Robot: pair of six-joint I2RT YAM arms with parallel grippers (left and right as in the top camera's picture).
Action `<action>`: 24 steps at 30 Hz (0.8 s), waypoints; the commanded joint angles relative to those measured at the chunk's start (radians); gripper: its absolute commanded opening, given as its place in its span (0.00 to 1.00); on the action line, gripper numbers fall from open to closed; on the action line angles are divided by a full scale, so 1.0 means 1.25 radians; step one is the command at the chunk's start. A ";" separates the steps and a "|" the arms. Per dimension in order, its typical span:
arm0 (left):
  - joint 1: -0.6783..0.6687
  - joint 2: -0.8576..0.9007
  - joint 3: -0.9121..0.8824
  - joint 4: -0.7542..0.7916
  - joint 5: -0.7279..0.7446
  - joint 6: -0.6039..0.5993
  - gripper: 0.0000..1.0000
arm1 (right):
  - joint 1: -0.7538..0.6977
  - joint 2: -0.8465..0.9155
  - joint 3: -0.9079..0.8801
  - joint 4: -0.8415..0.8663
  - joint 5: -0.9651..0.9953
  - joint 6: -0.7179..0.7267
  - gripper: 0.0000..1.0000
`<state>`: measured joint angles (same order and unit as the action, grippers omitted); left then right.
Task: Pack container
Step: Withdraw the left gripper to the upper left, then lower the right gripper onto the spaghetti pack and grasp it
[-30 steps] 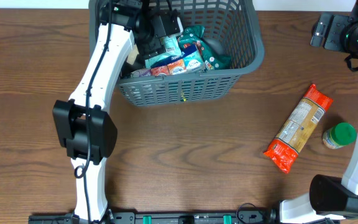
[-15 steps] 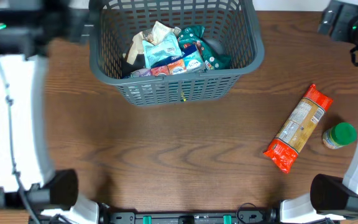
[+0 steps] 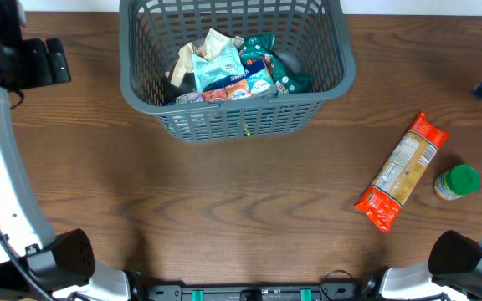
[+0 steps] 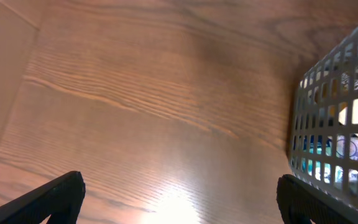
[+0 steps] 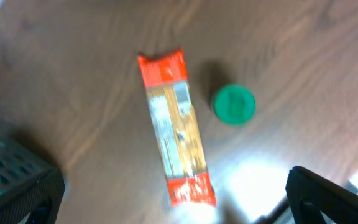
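The dark grey lattice basket [image 3: 236, 121] stands at the top centre of the table, holding several snack packets [image 3: 228, 68]; its side also shows in the left wrist view [image 4: 337, 124]. An orange pasta packet [image 3: 402, 171] and a green-lidded jar [image 3: 457, 181] lie on the table at the right; both show in the right wrist view, the packet [image 5: 176, 127] and the jar [image 5: 234, 103]. My left gripper [image 4: 179, 199] is open and empty over bare table left of the basket. My right gripper [image 5: 179, 199] is open and empty, high above the packet.
The table's left edge shows in the left wrist view [image 4: 17, 74]. Both arm bases sit at the front edge, left [image 3: 65, 259] and right [image 3: 463, 259]. Bare wood lies between the basket and the front edge.
My left arm has pulled out of the basket and swung far left, leaving a packet there. My right arm has moved further right, towards the frame's edge.
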<state>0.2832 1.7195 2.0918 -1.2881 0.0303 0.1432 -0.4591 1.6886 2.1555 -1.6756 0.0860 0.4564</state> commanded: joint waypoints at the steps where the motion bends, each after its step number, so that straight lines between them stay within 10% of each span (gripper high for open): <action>1: 0.001 0.007 -0.060 0.024 0.011 -0.017 0.99 | 0.023 0.000 -0.022 -0.018 -0.010 0.023 0.99; 24: 0.001 0.007 -0.305 0.156 0.011 -0.005 0.99 | 0.122 -0.005 -0.687 0.394 -0.037 0.080 0.99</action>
<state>0.2832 1.7214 1.7130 -1.0946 0.0452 0.1310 -0.3149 1.6886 1.3567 -1.2221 0.0433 0.5377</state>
